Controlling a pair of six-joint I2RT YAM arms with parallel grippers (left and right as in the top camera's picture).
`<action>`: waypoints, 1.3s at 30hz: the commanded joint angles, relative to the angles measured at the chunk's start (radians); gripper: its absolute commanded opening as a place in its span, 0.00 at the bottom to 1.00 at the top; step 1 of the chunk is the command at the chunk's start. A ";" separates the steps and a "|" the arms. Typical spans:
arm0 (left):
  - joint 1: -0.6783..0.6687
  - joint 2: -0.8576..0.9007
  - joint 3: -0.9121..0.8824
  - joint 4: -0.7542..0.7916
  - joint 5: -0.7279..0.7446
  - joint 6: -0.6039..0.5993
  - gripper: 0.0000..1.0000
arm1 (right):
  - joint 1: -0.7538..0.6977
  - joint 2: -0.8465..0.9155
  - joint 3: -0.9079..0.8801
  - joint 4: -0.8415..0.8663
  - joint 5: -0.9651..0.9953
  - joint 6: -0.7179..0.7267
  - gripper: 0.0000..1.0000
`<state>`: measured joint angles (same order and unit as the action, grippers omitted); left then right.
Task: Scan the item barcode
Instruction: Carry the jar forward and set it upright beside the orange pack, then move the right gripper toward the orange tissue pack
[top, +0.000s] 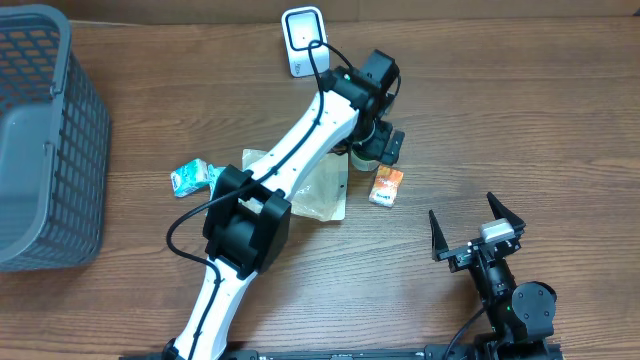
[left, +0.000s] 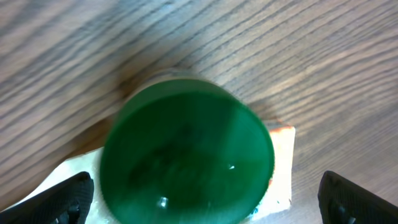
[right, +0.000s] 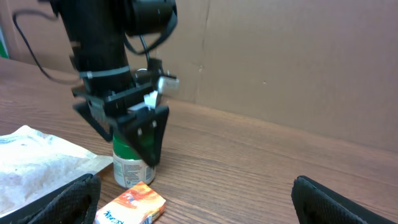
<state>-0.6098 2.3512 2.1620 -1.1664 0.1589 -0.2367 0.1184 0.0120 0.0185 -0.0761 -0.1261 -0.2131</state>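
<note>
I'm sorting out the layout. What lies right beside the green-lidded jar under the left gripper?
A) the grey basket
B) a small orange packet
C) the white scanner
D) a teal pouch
B: the right wrist view shows the orange packet lying on the table close by the base of the jar.

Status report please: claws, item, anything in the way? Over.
Left claw open, straddling can. Right claw open, empty. Can upright, apart from scanner. Orange packet close beside can.
</note>
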 joint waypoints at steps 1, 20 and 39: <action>0.048 -0.043 0.138 -0.061 -0.012 0.006 1.00 | -0.003 -0.009 -0.010 0.004 0.005 0.006 1.00; 0.459 -0.467 0.361 -0.468 -0.095 0.054 1.00 | -0.003 -0.009 -0.010 0.004 0.005 0.003 1.00; 0.695 -0.493 0.360 -0.523 -0.126 0.054 1.00 | -0.002 -0.008 0.025 0.001 -0.273 0.378 1.00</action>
<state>0.0853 1.8568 2.5122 -1.6871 0.0402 -0.2028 0.1184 0.0109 0.0185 -0.0525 -0.3187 0.1040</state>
